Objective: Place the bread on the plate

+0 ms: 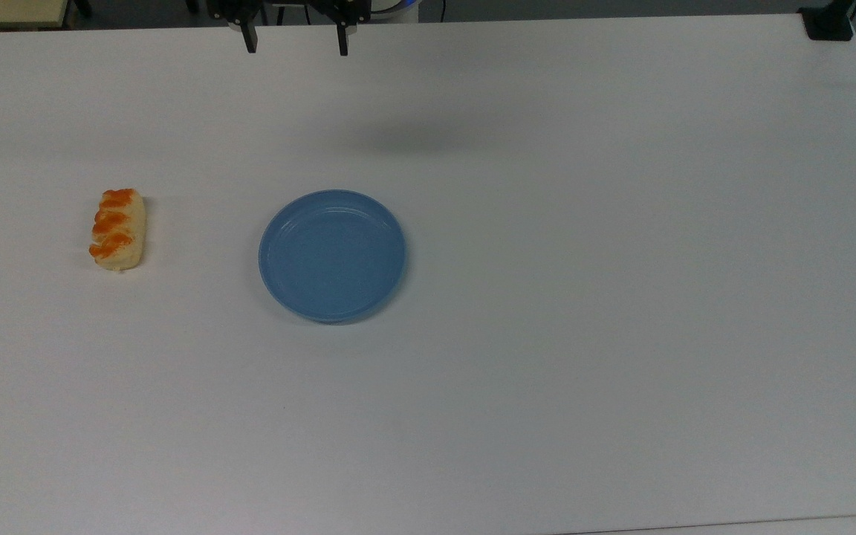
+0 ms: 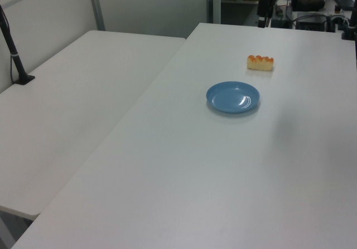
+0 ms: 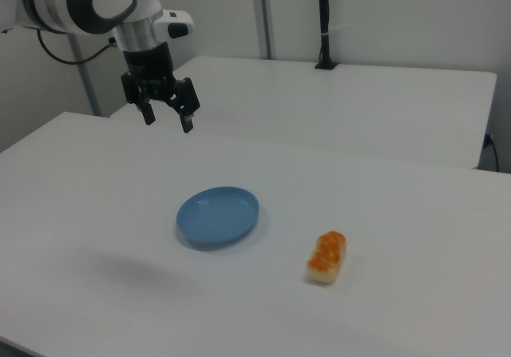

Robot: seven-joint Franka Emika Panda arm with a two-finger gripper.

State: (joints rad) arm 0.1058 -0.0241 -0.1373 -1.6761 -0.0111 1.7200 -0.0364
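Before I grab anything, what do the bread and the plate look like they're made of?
The bread: pale, matte body with even orange-brown glazed ridges; the uniform look hints at foam or plastic, though it could be a real bun. The plate: smooth blue, probably plastic, with soft glossy highlights on its floor in the left view; glazed ceramic can't be ruled out.

No readable text, label, brand, number or sign anywhere (on any surface)
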